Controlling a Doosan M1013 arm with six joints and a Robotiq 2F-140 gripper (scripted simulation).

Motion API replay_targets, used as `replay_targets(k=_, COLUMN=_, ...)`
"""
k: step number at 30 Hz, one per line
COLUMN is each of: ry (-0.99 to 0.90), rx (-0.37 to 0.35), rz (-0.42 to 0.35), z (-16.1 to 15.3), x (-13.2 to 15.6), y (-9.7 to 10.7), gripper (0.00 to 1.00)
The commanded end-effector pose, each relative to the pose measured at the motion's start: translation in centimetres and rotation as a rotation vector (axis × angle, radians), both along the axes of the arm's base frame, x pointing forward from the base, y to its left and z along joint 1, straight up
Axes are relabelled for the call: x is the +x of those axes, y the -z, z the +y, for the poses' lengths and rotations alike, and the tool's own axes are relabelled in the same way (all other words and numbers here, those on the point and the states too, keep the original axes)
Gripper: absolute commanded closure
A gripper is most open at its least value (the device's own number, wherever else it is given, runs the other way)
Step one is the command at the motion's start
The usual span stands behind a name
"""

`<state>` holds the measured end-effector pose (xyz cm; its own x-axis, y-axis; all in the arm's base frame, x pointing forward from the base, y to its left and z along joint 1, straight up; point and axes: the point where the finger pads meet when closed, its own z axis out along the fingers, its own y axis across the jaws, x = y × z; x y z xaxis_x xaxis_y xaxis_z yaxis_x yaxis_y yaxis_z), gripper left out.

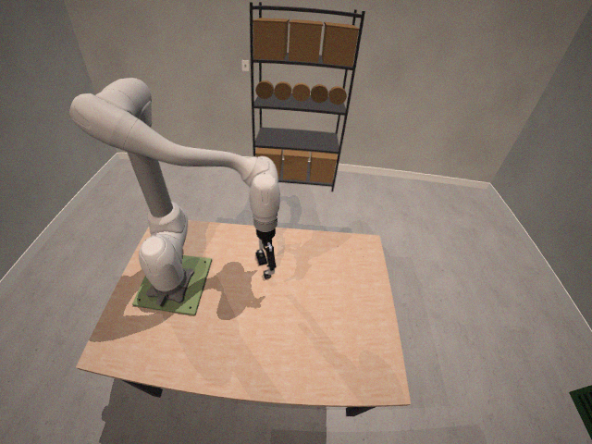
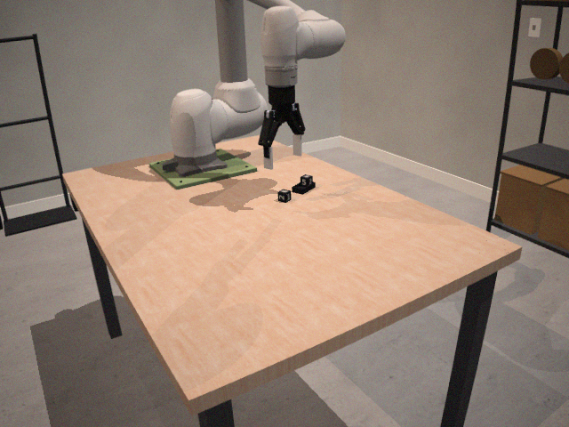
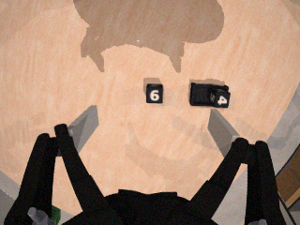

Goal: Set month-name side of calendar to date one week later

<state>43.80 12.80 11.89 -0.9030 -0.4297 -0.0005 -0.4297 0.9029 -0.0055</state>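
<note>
The gripper (image 1: pixel 265 267) (image 2: pixel 283 158) (image 3: pixel 155 114) is open wide and empty, high above the table. A black cube (image 2: pixel 284 196) (image 3: pixel 155 94) sits on the table beside the tray, its top showing a white 6 in the wrist view; a white mark on its side in the exterior view is too small to read surely. The black tray (image 2: pixel 300 189) (image 3: pixel 201 86) holds another black cube (image 2: pixel 306 180) (image 3: pixel 222 98) at its right end in the wrist view. That cube has a sideways 4 on top and a 5 on a side. The tray's left part is empty. No month name is readable.
The table (image 1: pixel 334 334) (image 2: pixel 321 285) carries the arm's green base plate (image 1: pixel 203 277) (image 2: pixel 179 184). A shelf rack (image 1: pixel 299 108) (image 2: pixel 535 84) stands on the floor beyond the table, with boxes and round brown pieces on it.
</note>
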Motion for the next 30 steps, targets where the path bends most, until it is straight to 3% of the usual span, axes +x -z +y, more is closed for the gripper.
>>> replay_targets(k=1, ry=0.0, rx=0.0, rz=0.0, z=0.0, x=0.0, y=0.0, gripper=0.0)
replay_targets(k=7, ry=0.067, rx=0.0, rz=0.0, z=0.0, x=0.0, y=0.04, gripper=0.0)
replay_targets(k=30, ry=0.974, rx=0.003, rz=-0.004, z=-0.02, x=0.01, y=0.64, gripper=0.0)
